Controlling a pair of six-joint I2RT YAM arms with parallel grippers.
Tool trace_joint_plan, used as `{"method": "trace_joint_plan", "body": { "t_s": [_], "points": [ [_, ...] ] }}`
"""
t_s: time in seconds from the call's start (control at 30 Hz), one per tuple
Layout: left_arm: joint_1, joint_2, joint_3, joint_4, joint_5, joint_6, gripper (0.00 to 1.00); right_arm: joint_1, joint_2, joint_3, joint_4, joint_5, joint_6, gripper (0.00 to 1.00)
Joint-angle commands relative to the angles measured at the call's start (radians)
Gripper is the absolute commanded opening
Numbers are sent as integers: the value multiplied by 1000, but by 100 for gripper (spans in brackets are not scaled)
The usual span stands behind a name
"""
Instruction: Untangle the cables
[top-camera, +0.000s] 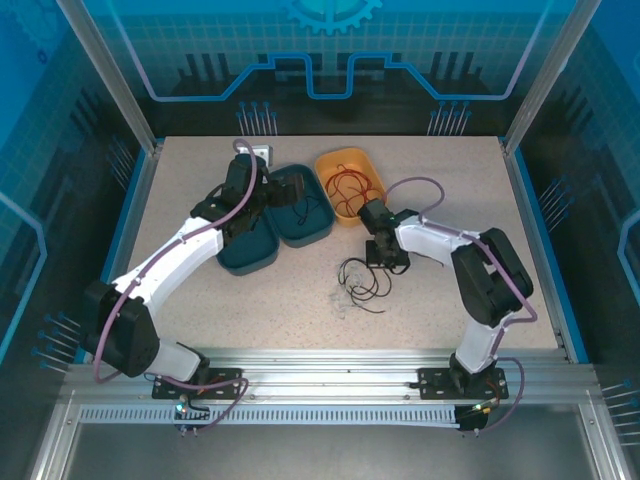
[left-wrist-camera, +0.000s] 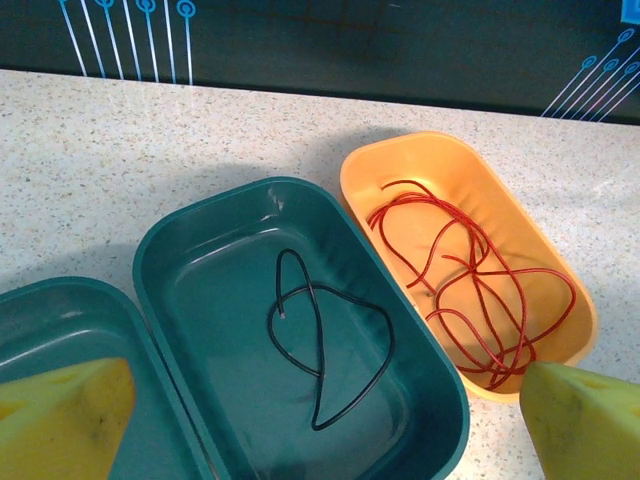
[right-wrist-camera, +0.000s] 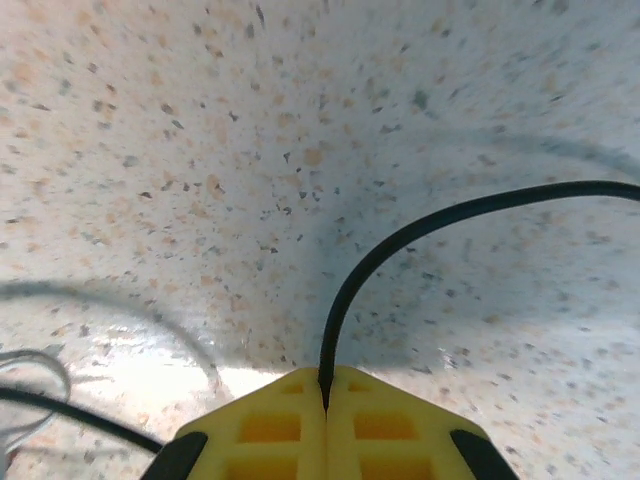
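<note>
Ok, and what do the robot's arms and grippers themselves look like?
The left arm and right arm match: white shells on the links, black joint housings, black bases. A thin purple-grey cable runs along each. The left gripper has plain yellow block fingers; the right gripper has yellow fingers too, with moulded rectangular recesses. I can't make out any markings.

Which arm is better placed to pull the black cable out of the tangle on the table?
Right. The right gripper is shut on the thin black cable at the loose tangle of wires; the left gripper hangs open over the dark teal oval plastic tray.
</note>
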Motion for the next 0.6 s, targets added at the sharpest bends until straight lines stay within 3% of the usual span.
{"method": "trace_joint_plan", "body": {
  "t_s": [0.0, 0.2, 0.57],
  "points": [
    [5, -42, -14, 0, 50, -20, 99, 32, -136, -4, -39, 85, -19, 0],
    [5, -49, -16, -26, 99, 2, 99, 81, -331, 13, -70, 144, -51, 0],
    [3, -64, -76, 75, 327, 20, 99, 168, -630, 38, 25, 219, -202, 0]
  ]
}}
